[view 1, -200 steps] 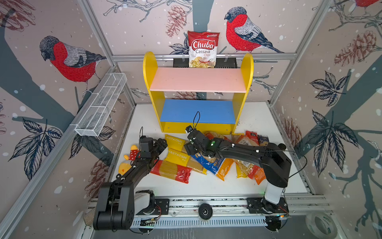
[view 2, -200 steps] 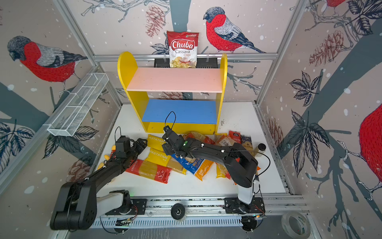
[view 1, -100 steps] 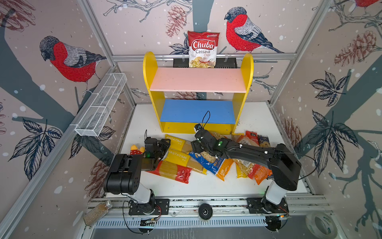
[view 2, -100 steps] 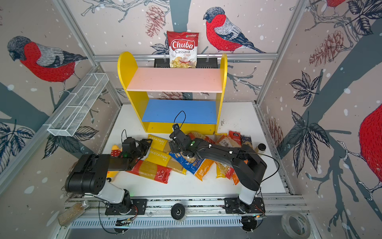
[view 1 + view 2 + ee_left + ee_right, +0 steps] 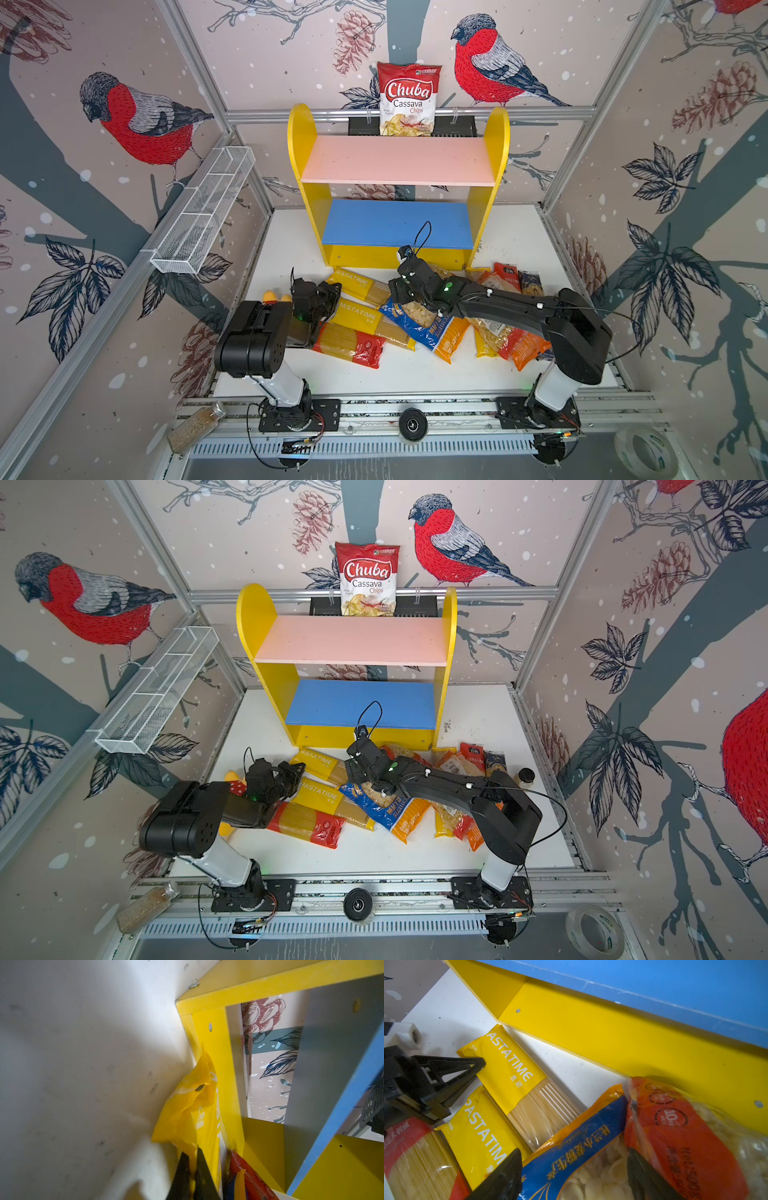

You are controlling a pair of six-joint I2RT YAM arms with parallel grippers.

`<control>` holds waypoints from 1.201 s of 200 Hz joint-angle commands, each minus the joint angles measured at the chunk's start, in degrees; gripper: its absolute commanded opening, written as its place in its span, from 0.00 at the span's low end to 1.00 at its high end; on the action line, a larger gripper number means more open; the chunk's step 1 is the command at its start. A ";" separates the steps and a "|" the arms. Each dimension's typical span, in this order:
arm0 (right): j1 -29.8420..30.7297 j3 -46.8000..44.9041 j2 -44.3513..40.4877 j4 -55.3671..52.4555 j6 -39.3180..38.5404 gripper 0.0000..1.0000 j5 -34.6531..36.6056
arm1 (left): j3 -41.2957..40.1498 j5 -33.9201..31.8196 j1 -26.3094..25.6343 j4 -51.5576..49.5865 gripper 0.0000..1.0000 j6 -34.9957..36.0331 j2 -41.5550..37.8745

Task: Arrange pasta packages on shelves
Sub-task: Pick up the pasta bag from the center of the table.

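Observation:
Several pasta packages lie in a heap on the white table in front of the shelves, a yellow rack with a bare pink board and a bare blue board. My left gripper is shut on the end seam of a yellow PASTATIME pack, seen in both top views. A second yellow pack and a red spaghetti pack lie beside it. My right gripper stands open low over a blue short-pasta bag, one finger on each side of it. A red-orange bag lies against it.
A Chuba chips bag hangs behind the rack. A white wire basket is fixed to the left wall. A polka-dot plush toy lies behind my left arm. More bags lie at the right, with a small jar beside them.
My left gripper has closed on the yellow pack's end, and the left arm has folded up with its elbow raised. The right gripper shifted slightly right, still open.

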 commanded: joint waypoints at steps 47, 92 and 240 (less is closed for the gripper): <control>-0.90 0.14 -0.40 1.14 1.48 0.80 0.83 | 8.11 -7.27 -3.54 -27.87 0.00 14.57 -25.47; -2.59 0.76 -2.38 2.44 1.58 0.80 -0.74 | 20.26 -8.78 -7.49 -41.42 0.00 25.39 -34.41; -20.37 -18.03 -23.40 26.60 -0.56 0.87 -40.10 | 44.46 23.42 -16.16 -52.21 0.00 60.89 -30.61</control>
